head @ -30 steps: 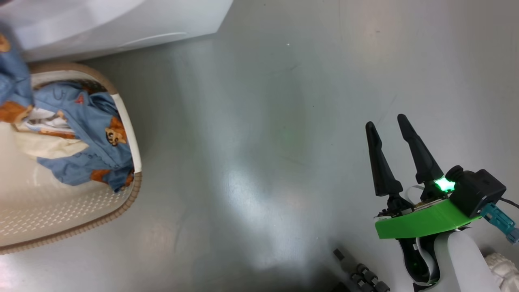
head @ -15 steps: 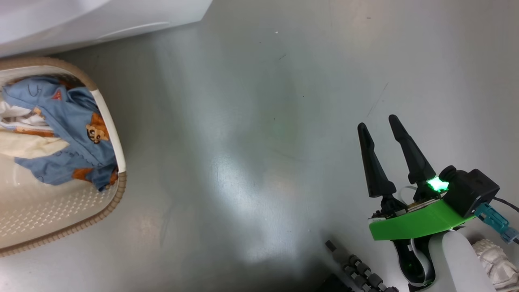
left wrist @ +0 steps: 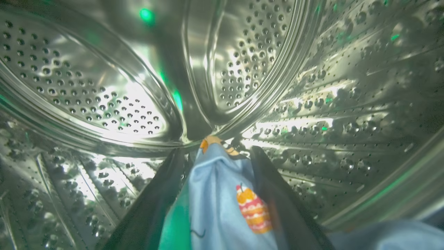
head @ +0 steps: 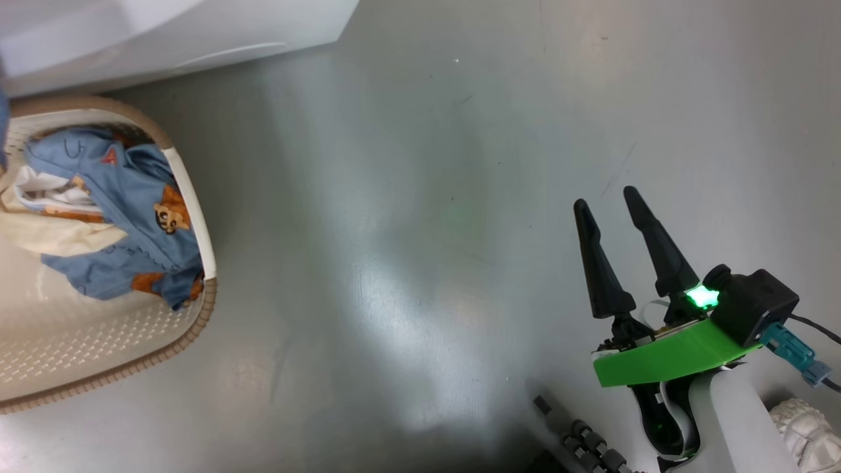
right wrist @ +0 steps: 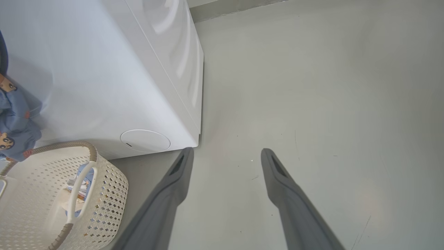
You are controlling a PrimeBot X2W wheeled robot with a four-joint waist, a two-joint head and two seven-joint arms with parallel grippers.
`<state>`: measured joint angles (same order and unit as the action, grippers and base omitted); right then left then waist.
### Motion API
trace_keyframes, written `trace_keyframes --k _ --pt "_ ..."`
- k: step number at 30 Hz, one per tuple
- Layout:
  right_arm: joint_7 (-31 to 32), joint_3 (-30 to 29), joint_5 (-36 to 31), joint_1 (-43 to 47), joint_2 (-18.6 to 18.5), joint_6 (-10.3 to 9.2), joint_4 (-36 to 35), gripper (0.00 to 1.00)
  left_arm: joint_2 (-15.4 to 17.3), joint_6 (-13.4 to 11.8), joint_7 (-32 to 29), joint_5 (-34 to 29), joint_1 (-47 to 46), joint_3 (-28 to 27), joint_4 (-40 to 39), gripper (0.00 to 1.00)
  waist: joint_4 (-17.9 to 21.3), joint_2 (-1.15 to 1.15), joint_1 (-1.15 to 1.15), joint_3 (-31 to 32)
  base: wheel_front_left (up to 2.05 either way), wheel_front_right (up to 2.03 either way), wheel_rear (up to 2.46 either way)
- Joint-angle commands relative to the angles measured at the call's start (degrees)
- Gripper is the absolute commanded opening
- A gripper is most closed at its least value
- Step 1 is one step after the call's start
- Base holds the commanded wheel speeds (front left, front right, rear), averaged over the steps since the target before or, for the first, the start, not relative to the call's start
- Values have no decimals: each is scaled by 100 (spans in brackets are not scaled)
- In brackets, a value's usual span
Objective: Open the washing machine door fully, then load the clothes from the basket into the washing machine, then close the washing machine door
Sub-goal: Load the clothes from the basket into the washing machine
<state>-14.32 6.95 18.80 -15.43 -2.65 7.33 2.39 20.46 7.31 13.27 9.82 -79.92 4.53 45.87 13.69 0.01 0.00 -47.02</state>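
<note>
- A light blue garment (left wrist: 222, 194), printed with an orange and red figure, lay inside the washing machine (right wrist: 104, 69), between the two dark fingers of the left end effector (left wrist: 215, 152).
- That end effector stood open. Its fingers were spread to either side of the cloth, and a green-lit gap showed between the fabric and one finger, so nothing looked pinched.
- Around it curved the steel drum (left wrist: 86, 86), perforated and ribbed, with bright reflections and green glints on the metal.
- In the right wrist view, more blue printed cloth (right wrist: 14, 118) hung against the machine's white front, above the basket (right wrist: 104, 194). I could not tell whether it was the same garment.
- The basket stood on the floor (head: 420, 197), just beside the machine's lower front, near the round flap (right wrist: 145, 140).
- The clothes (head: 125, 217) left in the basket were bunched against the rim on the side nearer the right arm, blue fabric with a cream piece beside it. The rest of the perforated bottom lay bare.
- The right end effector (head: 605, 199) hung over open grey floor, well apart from the basket and the machine. Its fingers were spread wide and it held nothing.
- A green bracket (head: 670, 358) and a small green light sat at its wrist.
</note>
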Motion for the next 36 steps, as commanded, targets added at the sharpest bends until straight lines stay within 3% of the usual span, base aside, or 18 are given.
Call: trace_keyframes --k 1,11,21,27,36 --pt "-68 138 83 120 -22 16 -72 100 234 -1 -43 74 -58 -22 -28 100 -17 -1 0 25 0 0 0" --pt "-68 50 36 46 -22 16 3 100 132 6 22 210 -159 99 485 100 -194 -1 0 190 0 0 0" --pt "-68 -79 -11 1 -22 16 52 100 15 6 143 346 55 97 507 100 -438 -1 0 379 0 0 0" --pt "-68 -168 -36 4 -22 16 27 100 -94 -41 168 403 399 77 273 100 -596 -1 0 555 0 0 0" --pt "-68 -268 -46 101 -22 16 88 100 -253 -171 172 488 1397 -132 -679 100 -802 -1 0 914 0 0 0"
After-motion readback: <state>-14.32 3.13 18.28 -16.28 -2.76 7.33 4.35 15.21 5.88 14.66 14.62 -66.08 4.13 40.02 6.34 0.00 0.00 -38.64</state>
